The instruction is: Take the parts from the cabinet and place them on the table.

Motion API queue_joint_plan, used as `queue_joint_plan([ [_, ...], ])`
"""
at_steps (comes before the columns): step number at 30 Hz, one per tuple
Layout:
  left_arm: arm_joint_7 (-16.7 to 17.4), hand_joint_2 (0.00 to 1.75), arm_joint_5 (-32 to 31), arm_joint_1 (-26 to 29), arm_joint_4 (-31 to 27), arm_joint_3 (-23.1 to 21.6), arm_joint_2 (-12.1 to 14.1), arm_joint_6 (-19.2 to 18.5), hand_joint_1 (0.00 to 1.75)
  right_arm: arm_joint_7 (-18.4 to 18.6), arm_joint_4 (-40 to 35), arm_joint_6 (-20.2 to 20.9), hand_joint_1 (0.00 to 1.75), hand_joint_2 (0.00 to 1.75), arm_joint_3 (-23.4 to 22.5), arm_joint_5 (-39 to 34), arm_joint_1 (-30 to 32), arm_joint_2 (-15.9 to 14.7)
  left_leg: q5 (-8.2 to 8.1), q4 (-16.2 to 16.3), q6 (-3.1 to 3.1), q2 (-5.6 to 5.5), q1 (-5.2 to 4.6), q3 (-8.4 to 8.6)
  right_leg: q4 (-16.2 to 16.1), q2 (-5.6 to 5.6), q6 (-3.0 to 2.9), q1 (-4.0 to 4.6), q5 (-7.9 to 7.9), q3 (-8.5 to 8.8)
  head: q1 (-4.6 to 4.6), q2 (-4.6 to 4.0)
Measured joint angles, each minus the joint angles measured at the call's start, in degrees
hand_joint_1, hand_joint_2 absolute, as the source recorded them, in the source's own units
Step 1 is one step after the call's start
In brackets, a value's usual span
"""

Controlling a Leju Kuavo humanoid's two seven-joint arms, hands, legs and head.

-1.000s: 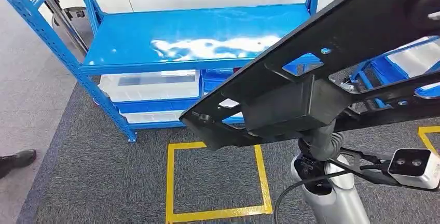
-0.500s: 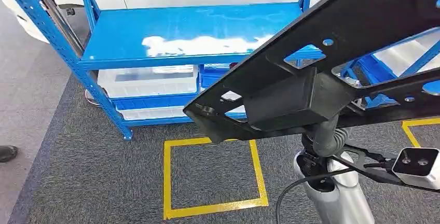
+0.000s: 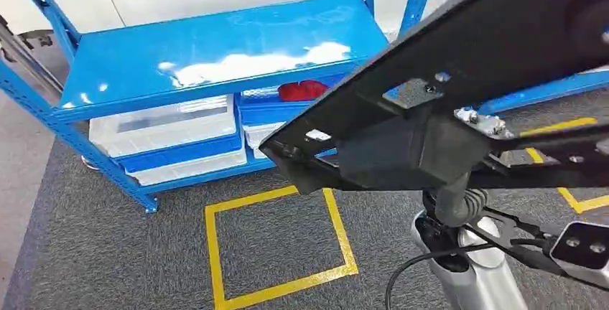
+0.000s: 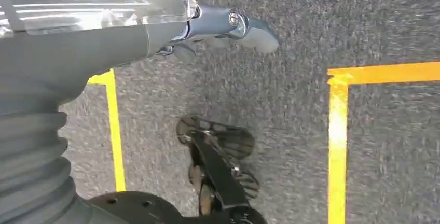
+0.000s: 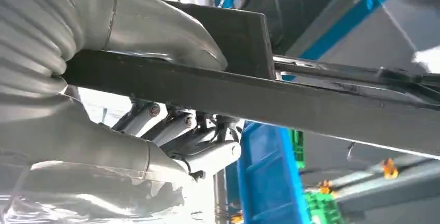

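camera swung rightward; right hand [image 5: 171,141] clamped on black part [image 3: 459,87], left hand [image 4: 218,29] slack, empty.

Right robot hand [image 5: 171,130] raised, thumb on one face of a black part [image 3: 445,73], fingers [image 5: 207,156] curled against the opposite face, gripping it. Silver right forearm [image 3: 467,267] rises from below. Left robot hand [image 4: 207,27] hangs down, fingers slack, holding nothing.

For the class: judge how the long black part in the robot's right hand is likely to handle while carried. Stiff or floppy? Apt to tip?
The black part probably stays stiff: it runs straight, with no visible sag. It may tend to tip, since it reaches well beyond the right hand that grips it. Its cut-out holes suggest it is fairly light for its size.
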Motion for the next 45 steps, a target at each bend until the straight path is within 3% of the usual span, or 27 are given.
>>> queue_joint_plan([
  [1, 0.3, 1.75, 0.0, 0.0, 0.0, 0.1, 0.0, 0.3, 0.0, 0.0, -0.9, 0.0, 1.75, 1.75, -0.4, -0.1, 0.1, -0.1, 2.49, -5.1, 0.34, -2.07, 0.05, 2.2, 0.1, 0.6, 0.18, -0.07, -0.06, -0.02, -0.02, 0.0],
  [2, 0.7, 1.75, 0.0, 0.1, 0.0, 0.1, 0.1, 0.5, 0.0, 0.0, -1.4, 0.0, 1.75, 1.75, -0.7, -0.1, 0.2, -0.2, 1.69, -6.3, 0.63, -4.44, 0.21, 2.88, 0.2, 1.09, 0.57, 0.09, 0.05, -0.33, 0.15, 0.0],
  [6, 0.8, 1.75, 0.1, -0.5, 0.1, 0.2, 0.0, 0.6, 0.0, 0.0, -2.9, 0.0, 1.75, 1.75, -1.5, -0.1, 1.1, -0.5, 1.78, -7.9, 1.36, -2.42, 0.03, 3.16, 0.0, 3.72, 2.35, -0.37, 0.99, -1.38, 0.0, 0.0],
  [7, 0.8, 1.75, 0.1, -0.6, 0.1, 0.2, -0.1, 0.6, 0.0, 0.0, -3.3, 0.0, 1.75, 1.75, -1.8, -0.1, 1.3, -0.7, 2.23, -8.5, 1.84, -1.24, 0.48, 3.38, 0.5, 2.71, 2.51, -0.44, 0.46, -1.54, 0.04, 0.0],
  [9, 0.8, 1.75, 0.1, -0.6, 0.1, 0.2, -0.1, 0.8, 0.0, 0.0, -3.7, 0.0, 1.75, 1.75, -2.1, -0.1, 1.1, -0.9, 2.41, -8.7, 2.41, -0.07, 0.33, 3.33, 6.4, -1.85, 2.92, -0.1, -3.48, -4.29, 0.57, 0.0],
  [11, 1.2, 1.75, -0.1, -0.4, 0.1, 0.2, -0.2, 1.8, 0.0, 0.0, -3.6, 0.0, 1.75, 1.75, -2.3, -0.2, 1.4, -1.0, 2.36, -8.6, 2.5, 1.41, 0.14, 3.16, 15.6, -2.98, 3.34, -0.45, -7.38, -8.54, 0.52, 0.0],
  [12, 1.5, 1.75, -0.1, -0.4, 0.1, 0.2, -0.2, 2.1, 0.0, 0.0, -3.6, 0.0, 1.75, 1.75, -2.4, 0.1, 1.6, -1.1, 2.34, -8.5, 2.52, 2.17, 0.09, 3.07, 18.1, -3.09, 3.51, -0.64, -7.84, -9.6, 0.57, 0.0],
  [13, 1.5, 1.75, -0.1, -0.4, 0.1, 0.2, -0.3, 2.3, 0.0, 0.0, -3.7, -0.3, 1.75, 1.75, -2.5, 0.7, 1.8, -1.2, 2.3, -8.4, 2.51, 2.93, 0.08, 3.05, 17.5, -3.25, 3.63, -0.78, -6.89, -9.09, 0.54, 0.0],
  [15, 1.0, 1.75, -0.1, -0.5, 0.1, 0.2, -0.6, 2.5, 0.0, 0.0, -4.2, -1.3, 1.75, 1.75, -2.5, 1.2, 2.1, -1.6, 2.11, -8.2, 2.33, 4.07, 0.08, 3.09, 8.9, -4.16, 3.62, -0.85, -2.74, -4.19, 0.57, 0.0],
  [16, 0.7, 1.75, 0.0, -0.6, 0.1, 0.3, -0.8, 2.8, 0.0, 0.0, -4.5, -1.9, 1.75, 1.75, -2.5, 1.1, 2.1, -1.7, 1.99, -8.0, 2.15, 4.55, 0.06, 3.15, 3.1, -5.65, 3.4, -0.72, -0.7, -0.8, 0.57, 0.0],
  [17, 0.4, 1.75, 0.0, -0.6, 0.1, 0.3, -1.0, 3.0, 0.0, 0.0, -4.7, -2.3, 1.75, 1.75, -2.5, 1.0, 2.0, -1.9, 1.84, -7.9, 1.91, 4.96, -0.18, 3.17, 0.0, -8.03, 2.84, -0.27, -1.42, 0.64, 0.57, 0.0],
  [21, -0.4, 1.75, 0.1, -0.8, 0.0, 0.4, -1.7, 3.2, 0.0, 0.0, -5.0, -3.5, 1.75, 1.75, -2.1, 0.9, 2.1, -2.5, 1.81, -8.1, 0.67, 6.79, -0.49, 3.48, 0.0, -5.52, 1.58, 0.14, -0.68, 0.01, 0.46, 0.0],
  [22, -0.4, 1.75, 0.1, -0.8, 0.0, 0.4, -1.8, 3.2, 0.0, 0.0, -5.1, -3.5, 1.75, 1.75, -2.0, 0.9, 2.2, -2.6, 1.35, -7.8, 0.26, 6.29, -0.36, 3.26, -0.6, -4.98, 1.0, -0.48, -0.16, 0.25, 0.46, 0.0],
  [24, -0.5, 1.75, 0.1, -0.7, 0.0, 0.4, -1.9, 3.4, 0.0, 0.0, -5.2, -3.6, 1.75, 1.75, -1.9, 0.9, 2.0, -2.7, -2.26, -3.1, -0.15, 1.71, 0.02, 1.49, -0.7, -4.17, 0.36, -0.53, 0.15, 0.08, 0.37, 0.0],
  [26, -0.4, 1.75, 0.1, -0.5, 0.0, 0.4, -1.9, 3.5, 0.0, 0.0, -5.2, -3.8, 1.75, 1.75, -1.7, 0.9, 2.1, -2.7, -6.85, 6.7, -0.45, 0.66, 0.01, -2.84, -0.7, -2.9, 0.19, -0.42, 0.28, -0.12, 0.35, 0.0],
  [27, -0.4, 1.75, 0.1, -0.4, 0.1, 0.4, -2.0, 3.8, 0.0, 0.0, -5.2, -4.0, 1.75, 1.75, -1.6, 0.9, 2.2, -2.7, -7.76, 10.3, -0.53, 0.66, 0.02, -4.54, -0.7, -2.18, 0.16, -0.39, 0.33, -0.22, 0.31, 0.0],
  [28, -0.5, 1.75, 0.0, -0.3, 0.1, 0.4, -2.0, 3.8, 0.0, 0.0, -5.2, -4.2, 1.75, 1.75, -1.5, 0.8, 2.3, -2.8, -7.08, 10.7, -0.52, 0.66, 0.04, -4.75, -0.6, -1.39, 0.22, -0.39, 0.37, -0.23, 0.37, 0.0],
  [30, -0.5, 1.75, -0.3, -0.3, 0.1, 0.4, -2.1, 3.9, 0.0, 0.0, -5.2, -4.9, 1.75, 1.75, -1.2, 0.8, 2.4, -3.0, -2.42, 3.7, -0.34, 0.43, 0.15, -1.48, -0.4, 0.12, 0.4, -0.45, 0.42, -0.15, 0.33, 0.0],
  [31, -0.5, 1.75, -0.7, -0.4, 0.1, 0.4, -2.1, 4.0, 0.0, 0.0, -5.3, -5.2, 1.75, 1.75, -1.2, 0.8, 2.6, -3.1, 0.28, -1.7, -0.2, -0.4, 0.28, 1.08, -0.3, 0.78, 0.53, -0.47, 0.37, -0.12, 0.31, 0.0],
  [32, -0.4, 1.75, -0.8, -0.4, 0.1, 0.4, -2.1, 3.9, 0.0, 0.0, -5.5, -5.3, 1.75, 1.75, -1.1, 0.8, 3.0, -3.2, 1.69, -6.4, 0.04, -3.08, 0.55, 3.11, -0.1, 1.33, 0.78, -0.54, 0.33, -0.24, 0.33, 0.0],
  [33, -0.3, 1.75, -0.9, -0.2, 0.1, 0.4, -2.3, 3.8, 0.0, 0.0, -5.6, -5.3, 1.75, 1.75, -1.0, 0.9, 3.1, -3.3, 0.86, -7.8, 0.18, -4.16, 0.6, 3.65, 0.3, 1.95, 1.24, -0.21, 0.34, -0.62, 0.39, 0.0],
  [37, 0.0, 1.75, -1.3, -0.6, 0.1, 0.2, -3.2, 2.7, 0.0, 0.0, -5.7, -5.3, 1.75, 1.75, -0.5, 1.2, 4.4, -3.8, 1.43, -8.0, 1.56, -1.97, 0.51, 3.75, -0.2, 4.3, 2.91, -0.59, 1.11, -1.27, 0.37, 0.0],
  [39, 0.3, 1.75, -1.5, -0.6, 0.1, 0.1, -3.5, 2.0, 0.0, 0.0, -5.9, -5.3, 1.75, 1.75, -0.2, 2.1, 4.8, -3.9, 1.78, -8.4, 2.37, -0.41, 0.47, 3.82, 3.6, -1.19, 3.19, -0.34, -1.79, -2.98, 0.99, 0.0],
  [40, 0.4, 1.75, -1.6, -0.5, 0.1, 0.1, -3.5, 1.8, 0.0, 0.0, -5.9, -5.4, 1.75, 1.75, 0.1, 2.4, 4.9, -3.9, 1.79, -8.3, 2.4, 0.38, 0.31, 3.77, 8.6, -2.51, 3.44, -0.46, -4.44, -5.28, 1.01, 0.0],
  [42, 0.5, 1.75, -1.8, -0.3, 0.1, 0.0, -3.5, 1.9, 0.0, 0.0, -5.9, -5.2, 1.75, 1.75, 0.7, 2.6, 5.5, -3.9, 1.71, -8.3, 2.51, 1.91, 0.12, 3.68, 17.4, -3.12, 3.75, -0.71, -7.7, -9.35, 1.05, 0.0],
  [43, 0.4, 1.75, -1.8, -0.3, 0.1, 0.0, -3.5, 2.0, 0.0, 0.0, -5.9, -4.9, 1.75, 1.75, 0.9, 2.6, 5.8, -3.9, 1.68, -8.3, 2.51, 2.62, 0.1, 3.68, 18.6, -3.23, 3.81, -0.78, -7.54, -9.95, 1.03, 0.0],
  [45, 0.3, 1.75, -1.4, -0.4, 0.1, 0.0, -3.6, 2.0, 0.0, 0.0, -5.9, -3.9, 1.75, 1.75, 1.0, 2.5, 6.0, -3.8, 1.54, -8.3, 2.3, 3.93, 0.08, 3.77, 13.1, -3.64, 3.72, -0.8, -4.07, -7.01, 1.03, 0.0],
])
